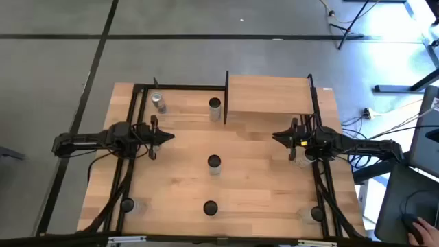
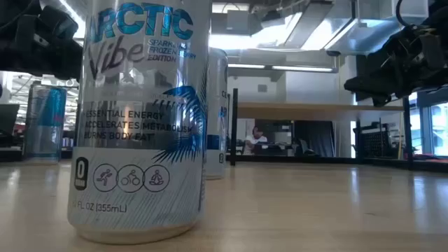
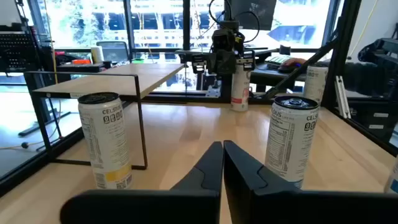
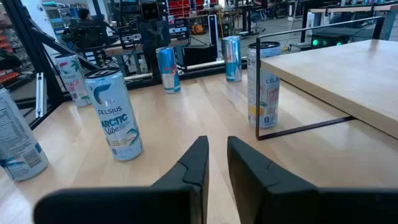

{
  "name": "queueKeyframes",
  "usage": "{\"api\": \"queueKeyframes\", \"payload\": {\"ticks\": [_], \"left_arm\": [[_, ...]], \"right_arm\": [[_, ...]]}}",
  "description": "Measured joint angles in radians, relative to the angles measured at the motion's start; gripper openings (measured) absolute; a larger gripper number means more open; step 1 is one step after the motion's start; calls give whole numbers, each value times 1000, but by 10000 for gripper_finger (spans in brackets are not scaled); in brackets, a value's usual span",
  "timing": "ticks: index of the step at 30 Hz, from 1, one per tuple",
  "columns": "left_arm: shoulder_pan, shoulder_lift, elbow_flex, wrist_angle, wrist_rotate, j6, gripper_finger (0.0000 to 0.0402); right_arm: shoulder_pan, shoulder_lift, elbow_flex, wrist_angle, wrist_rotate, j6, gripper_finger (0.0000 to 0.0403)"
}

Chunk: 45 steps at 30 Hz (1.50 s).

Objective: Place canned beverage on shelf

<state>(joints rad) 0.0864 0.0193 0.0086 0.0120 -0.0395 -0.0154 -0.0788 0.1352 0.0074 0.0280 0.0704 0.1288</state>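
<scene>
While both arms hang above the tabletop [image 1: 260,178], we see no can in either claw. Left gripper [image 1: 168,136] sits at the table's 9 o'clock side, fingers pressed together, tips touching in its wrist view [image 3: 222,163]. Right gripper [image 1: 278,136] sits at the 3 o'clock side, just below the shelf's near edge in the high view; its fingers [image 4: 196,163] stand slightly apart with a narrow gap, pinching nothing.

We find the shelf [image 1: 269,96] at roughly 1 o'clock on the table, a pale raised board on thin black posts, its top bare. In the right wrist view its board [image 4: 348,68] shows with a Celsius can [image 4: 263,87] standing upright just beside its corner post; we match it to the can [image 1: 215,106] at 12 o'clock, just left of the shelf.

Other cans, all upright on the tabletop and well apart:
- centre can [image 1: 214,163], the Celsius Arctic Vibe can [image 4: 115,115], between the two grippers
- 6 o'clock can [image 1: 210,208], filling the low view as Arctic Vibe [image 2: 143,119]
- Red Bull can [image 1: 159,103] at 11 o'clock, near the far left corner
- cans at the near left corner [image 1: 127,204] and near right corner [image 1: 316,214]

We note a person's hand [image 1: 420,230] at the picture's lower right edge, off the table.
</scene>
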Motion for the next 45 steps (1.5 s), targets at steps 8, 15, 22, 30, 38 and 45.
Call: {"api": "queueKeyframes", "payload": {"ticks": [8, 15, 22, 30, 38, 45], "left_arm": [[0, 0, 0, 0, 0, 0, 0], [0, 0, 0, 0, 0, 0, 0], [0, 0, 0, 0, 0, 0, 0], [0, 0, 0, 0, 0, 0, 0], [0, 0, 0, 0, 0, 0, 0], [0, 0, 0, 16, -6, 1, 0]], "right_arm": [[0, 0, 0, 0, 0, 0, 51], [0, 0, 0, 0, 0, 0, 51], [0, 0, 0, 0, 0, 0, 51], [0, 0, 0, 0, 0, 0, 51], [0, 0, 0, 0, 0, 0, 51], [0, 0, 0, 1, 13, -32, 51]]}}
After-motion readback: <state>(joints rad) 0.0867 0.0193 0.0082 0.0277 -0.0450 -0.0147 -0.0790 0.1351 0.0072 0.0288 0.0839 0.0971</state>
